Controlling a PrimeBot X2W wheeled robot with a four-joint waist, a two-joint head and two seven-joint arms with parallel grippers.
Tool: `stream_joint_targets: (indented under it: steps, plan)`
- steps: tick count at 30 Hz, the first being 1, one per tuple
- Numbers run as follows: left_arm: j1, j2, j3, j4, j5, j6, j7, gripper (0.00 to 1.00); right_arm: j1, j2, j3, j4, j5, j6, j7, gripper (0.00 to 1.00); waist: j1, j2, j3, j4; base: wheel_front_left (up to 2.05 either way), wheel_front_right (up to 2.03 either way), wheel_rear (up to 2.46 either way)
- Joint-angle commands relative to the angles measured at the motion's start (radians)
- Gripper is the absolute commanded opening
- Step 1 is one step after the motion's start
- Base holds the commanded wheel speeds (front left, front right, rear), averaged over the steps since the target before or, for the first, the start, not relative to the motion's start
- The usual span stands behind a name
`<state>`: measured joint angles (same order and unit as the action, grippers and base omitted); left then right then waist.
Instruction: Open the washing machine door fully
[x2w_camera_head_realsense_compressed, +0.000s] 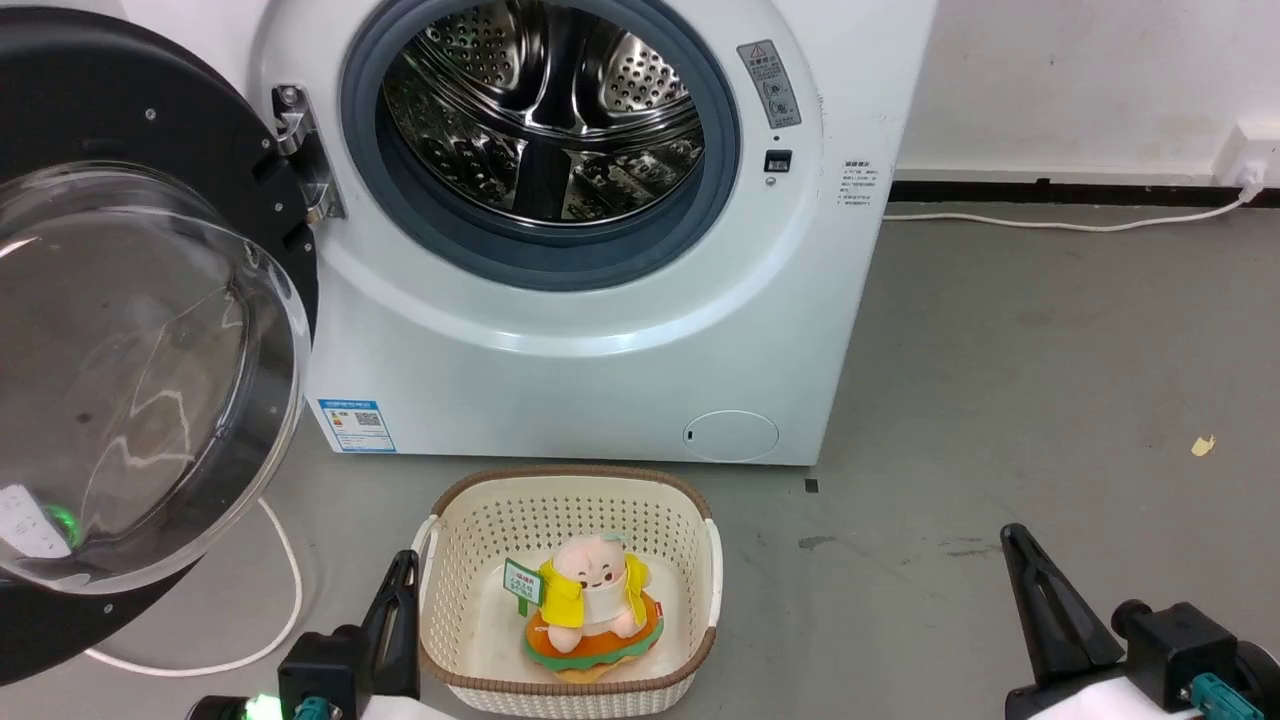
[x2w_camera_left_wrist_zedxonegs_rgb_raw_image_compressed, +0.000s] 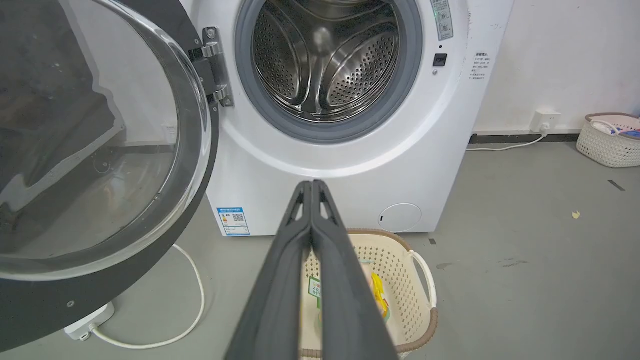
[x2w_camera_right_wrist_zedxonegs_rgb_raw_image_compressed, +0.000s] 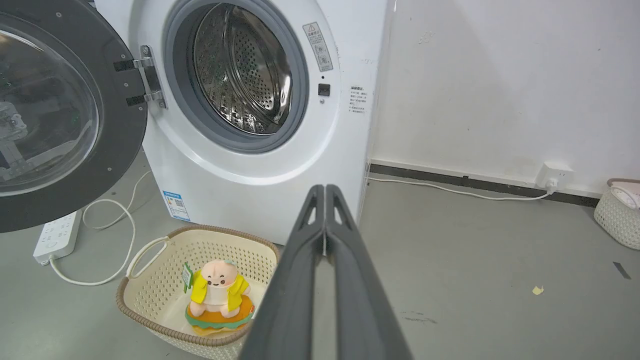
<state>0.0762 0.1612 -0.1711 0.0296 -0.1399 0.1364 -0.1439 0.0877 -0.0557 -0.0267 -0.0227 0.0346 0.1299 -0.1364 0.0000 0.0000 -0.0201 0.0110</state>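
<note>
left tool (x2w_camera_left_wrist_zedxonegs_rgb_raw_image_compressed: 312, 184) and right tool (x2w_camera_right_wrist_zedxonegs_rgb_raw_image_compressed: 325, 187) are both closed, fingers pressed together, holding nothing. beside the left one, a basket (x2w_camera_head_realsense_compressed: 600, 510) holds a plush toy (x2w_camera_head_realsense_compressed: 592, 600). beyond, the washing machine door (x2w_camera_head_realsense_compressed: 150, 380) stands swung wide, left of the washing machine (x2w_camera_head_realsense_compressed: 560, 390).

**Gloss, Steel and Matt Grey**

The washing machine door (x2w_camera_head_realsense_compressed: 140, 350) is rimmed in glossy black plastic, and its bulging centre is formed of clear, reflective glass. The hinge (x2w_camera_head_realsense_compressed: 300, 150) is made of bright metal. The washing machine (x2w_camera_head_realsense_compressed: 600, 380) is cased in smooth white panels with a soft sheen. Its drum (x2w_camera_head_realsense_compressed: 545, 110) is made of polished, perforated steel and is ringed by a matt grey rubber gasket (x2w_camera_head_realsense_compressed: 560, 255). The basket (x2w_camera_head_realsense_compressed: 560, 515) is moulded in cream perforated plastic and edged with a brown woven-look band. The toy (x2w_camera_head_realsense_compressed: 590, 600) is covered in soft cloth. The floor (x2w_camera_head_realsense_compressed: 1000, 350) is finished in scuffed matt grey. The 2 fingers of the left gripper (x2w_camera_left_wrist_zedxonegs_rgb_raw_image_compressed: 312, 184) and of the right gripper (x2w_camera_right_wrist_zedxonegs_rgb_raw_image_compressed: 325, 187) are finished dark and matt.
</note>
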Motion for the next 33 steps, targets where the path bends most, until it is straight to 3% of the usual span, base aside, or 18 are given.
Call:
stream_joint_targets:
  steps: [1,33]
  plan:
    - [-0.019,-0.009,0.01,-0.005,0.013,-0.007,0.005,0.0,-0.018,0.002,0.002,0.004,-0.004,0.0,0.005,0.0,0.0,0.0,0.0,0.0,0.0,0.0,0.0]
    - [-0.045,-0.055,0.082,-0.016,0.07,-0.065,0.067,0.0,-0.049,0.004,0.013,0.012,-0.018,0.001,0.064,0.0,0.0,0.0,0.009,-0.005,0.0,0.0,0.0]
